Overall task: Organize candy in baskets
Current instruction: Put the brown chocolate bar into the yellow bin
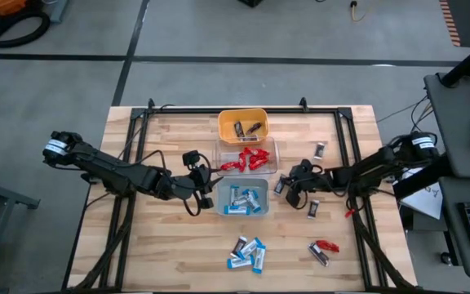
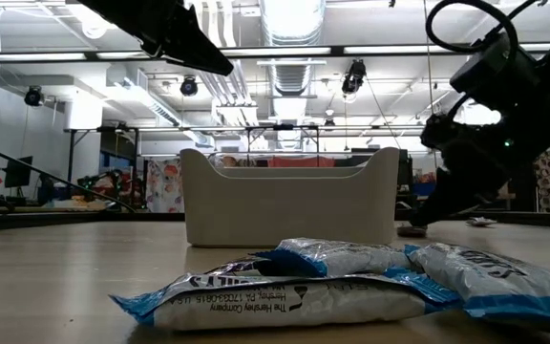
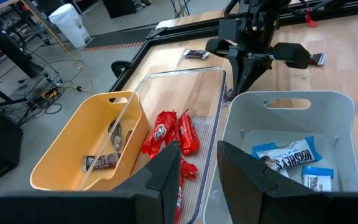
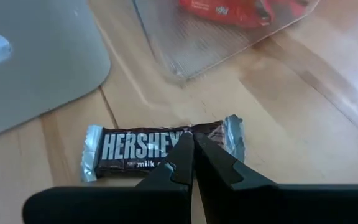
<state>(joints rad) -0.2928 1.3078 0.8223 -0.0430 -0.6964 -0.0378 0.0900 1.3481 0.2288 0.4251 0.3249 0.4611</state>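
Note:
Three baskets stand in a row mid-table: a yellow one (image 1: 243, 125) with brown candy, a clear one (image 1: 248, 155) with red candy (image 3: 169, 134), and a grey-blue one (image 1: 241, 198) with blue-and-white candy (image 3: 288, 152). My left gripper (image 3: 197, 149) hangs open above the seam between the clear and grey-blue baskets, holding nothing. My right gripper (image 4: 193, 138) is shut and low at the table just right of those baskets. Its tips are over a brown Hershey's bar (image 4: 148, 149) that lies flat on the wood. My right gripper's shut fingertips (image 4: 185, 149) come slanting down from the table's right side. They stand over the brown bar's wrapper (image 4: 213, 132) near its silver right end. I cannot tell whether they touch it. The bar lies flat on the table.
Loose candy lies on the wood: a brown bar (image 1: 319, 149) far right, another (image 1: 312, 209) near my right arm, several blue-and-white bars (image 1: 247, 253) at the near edge, a red and a brown one (image 1: 323, 249) near right. A black frame (image 1: 243, 109) rims the table.

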